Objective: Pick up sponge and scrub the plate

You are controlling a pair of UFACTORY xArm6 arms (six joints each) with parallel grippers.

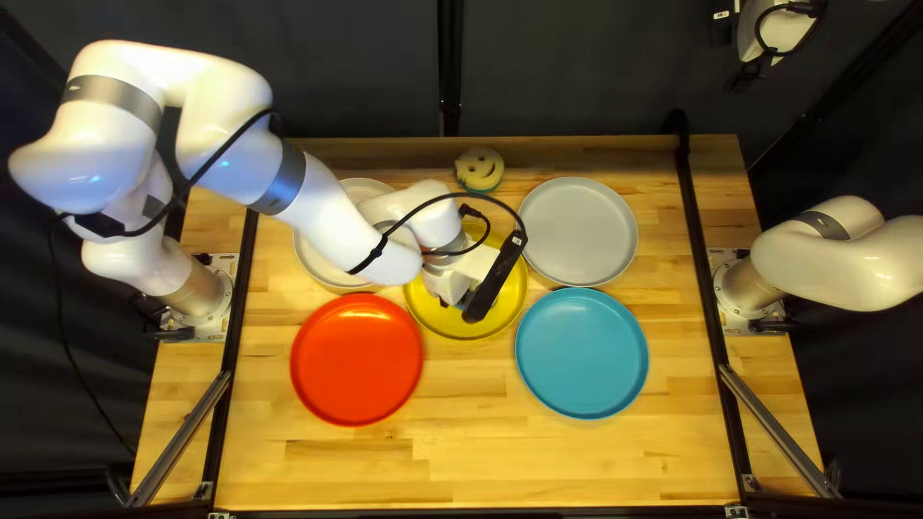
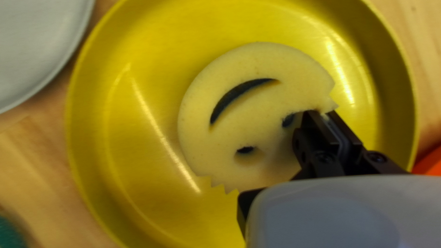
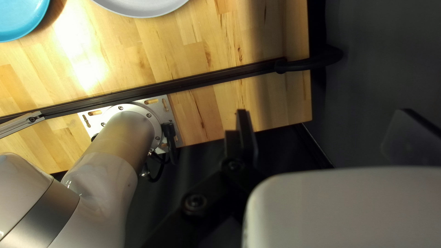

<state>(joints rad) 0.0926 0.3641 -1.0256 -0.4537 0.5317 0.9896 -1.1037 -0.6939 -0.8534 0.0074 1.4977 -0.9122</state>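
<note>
Within left hand [image 1: 492, 281], sponge [image 2: 229, 133], over yellow plate [image 2: 138, 55]

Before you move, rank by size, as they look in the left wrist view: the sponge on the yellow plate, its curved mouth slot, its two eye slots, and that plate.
1. yellow plate
2. sponge
3. mouth slot
4. two eye slots, too alike to rank
</note>
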